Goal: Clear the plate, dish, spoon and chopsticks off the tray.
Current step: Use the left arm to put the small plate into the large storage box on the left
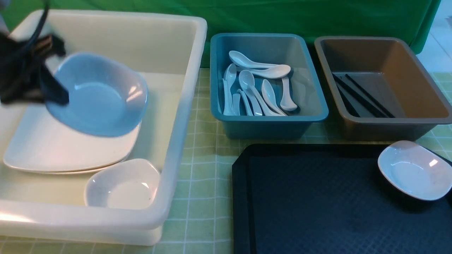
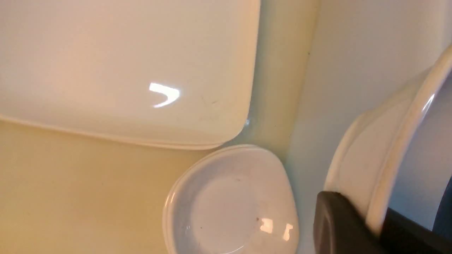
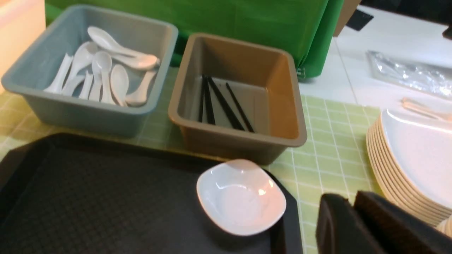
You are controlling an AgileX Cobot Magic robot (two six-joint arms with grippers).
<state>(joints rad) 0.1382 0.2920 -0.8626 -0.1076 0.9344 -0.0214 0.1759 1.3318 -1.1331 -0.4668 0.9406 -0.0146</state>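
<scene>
Carrying a small white dish (image 1: 99,95) pinched by its rim, the left gripper (image 1: 56,93) hangs over the stacked plates (image 1: 53,148) in the cream tub (image 1: 183,106) (tilted, so lower gently before letting go). A second dish (image 1: 413,169) sits on the black tray (image 1: 317,204), far right corner; the right gripper (image 3: 353,218), fingers nearly together, holds nothing.

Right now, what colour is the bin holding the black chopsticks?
Brown. The bin with the chopsticks shows best in the right wrist view.
</scene>
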